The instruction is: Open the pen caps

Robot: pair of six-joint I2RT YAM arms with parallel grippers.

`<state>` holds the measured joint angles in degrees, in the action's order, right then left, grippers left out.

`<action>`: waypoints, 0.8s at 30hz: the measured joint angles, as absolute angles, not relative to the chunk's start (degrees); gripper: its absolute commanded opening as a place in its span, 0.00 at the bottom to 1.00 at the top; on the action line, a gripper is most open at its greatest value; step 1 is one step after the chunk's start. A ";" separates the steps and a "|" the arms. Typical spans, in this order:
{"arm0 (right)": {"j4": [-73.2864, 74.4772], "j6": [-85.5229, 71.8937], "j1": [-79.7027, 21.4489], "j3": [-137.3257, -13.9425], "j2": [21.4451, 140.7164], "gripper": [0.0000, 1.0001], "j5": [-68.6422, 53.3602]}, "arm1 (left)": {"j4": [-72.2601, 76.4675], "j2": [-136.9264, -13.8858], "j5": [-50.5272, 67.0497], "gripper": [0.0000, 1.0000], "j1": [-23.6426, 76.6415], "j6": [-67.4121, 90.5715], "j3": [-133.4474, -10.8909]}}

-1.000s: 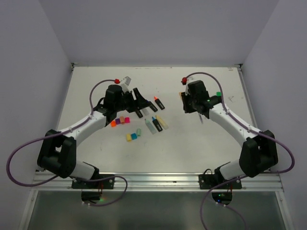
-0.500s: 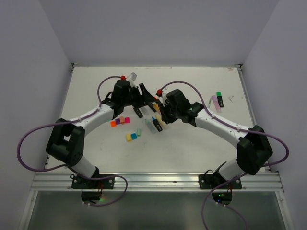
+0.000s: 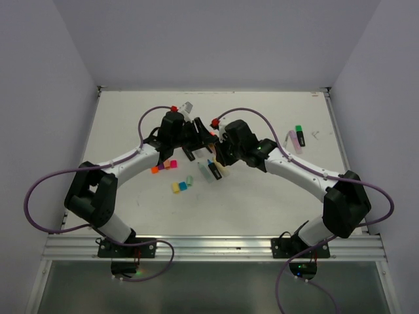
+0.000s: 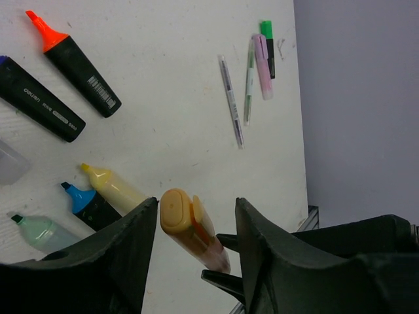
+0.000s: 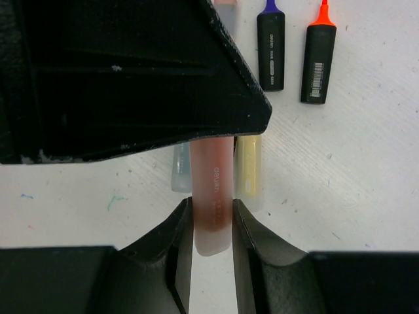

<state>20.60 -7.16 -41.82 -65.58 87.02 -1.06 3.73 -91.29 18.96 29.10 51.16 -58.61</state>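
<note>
Since the right hand [image 5: 213, 222], pinching a pastel-orange plastic highlighter [image 5: 211, 176], has swung to centre frame, the spread left hand [image 4: 196, 203] narrows around its stubby cap [image 4: 177, 212]; uncapping looks next.

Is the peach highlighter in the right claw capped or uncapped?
Capped: the orange cap sits on the highlighter gripped by the right claw; the left claw straddles the cap with a gap showing.

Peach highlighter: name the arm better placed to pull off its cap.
Left, probably. The left end effector stands open around the cap; the right end effector clamps the highlighter body.
</note>
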 measured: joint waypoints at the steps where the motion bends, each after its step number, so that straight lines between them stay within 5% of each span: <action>1: 20.53 -7.31 -41.91 -65.56 87.02 0.00 -1.06 | 3.75 -91.29 18.81 0.47 29.19 51.44 -58.61; 4: 20.51 -7.62 -42.19 -65.58 87.02 0.00 -0.97 | 3.77 -91.29 18.28 0.22 29.30 51.92 -58.61; 5: 20.51 -7.88 -42.28 -65.58 87.02 0.00 -0.99 | 3.92 -91.29 18.33 0.03 29.28 52.51 -58.61; 7: 20.40 -8.19 -42.46 -65.58 87.07 0.04 -0.78 | 5.34 -91.24 18.81 0.00 29.45 53.45 -58.63; 10: 20.47 -8.38 -42.41 -65.58 87.07 0.45 -0.58 | 6.07 -91.20 18.68 0.00 29.76 53.45 -58.61; 14: 20.08 -8.10 -42.59 -66.57 87.88 0.50 -1.15 | 6.68 -91.11 18.70 0.00 29.69 53.19 -57.93; 16: 19.09 -8.08 -42.74 -67.40 89.06 0.49 -1.41 | 6.76 -90.72 18.70 0.00 29.69 53.17 -57.34; 18: 18.20 -7.94 -42.76 -67.81 90.08 0.36 -1.93 | 6.76 -90.19 18.72 0.00 29.69 53.17 -56.97; 20: 17.93 -7.90 -42.74 -67.94 90.74 0.19 -2.22 | 6.52 -89.32 18.59 0.00 29.69 52.73 -56.62; 21: 17.76 -8.25 -42.54 -67.96 90.89 0.00 -2.37 | 6.35 -88.86 18.31 0.00 29.63 52.75 -56.29; 24: 17.15 -8.54 -42.52 -68.01 90.89 0.00 -2.76 | 6.74 -88.01 17.39 0.00 29.58 52.80 -55.66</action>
